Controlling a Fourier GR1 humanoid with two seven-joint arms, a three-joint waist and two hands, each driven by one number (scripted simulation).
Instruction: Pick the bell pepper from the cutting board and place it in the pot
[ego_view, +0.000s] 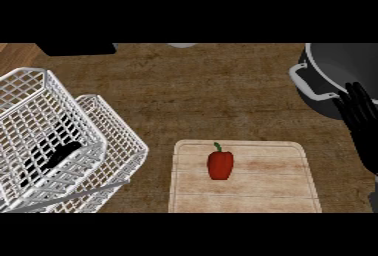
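Since the bell pepper (220, 165) lies untouched mid-board on the cutting board (288, 190) at lower centre, the pick is yet to come. At lower left a dark shape (55, 157) shows through the wire basket (44, 100), perhaps my left hand; I cannot tell its state. My right hand (359, 112) rests open, fingers up, at the right edge, overlapping the pot (332, 65) at upper right, well placed for a short carry.
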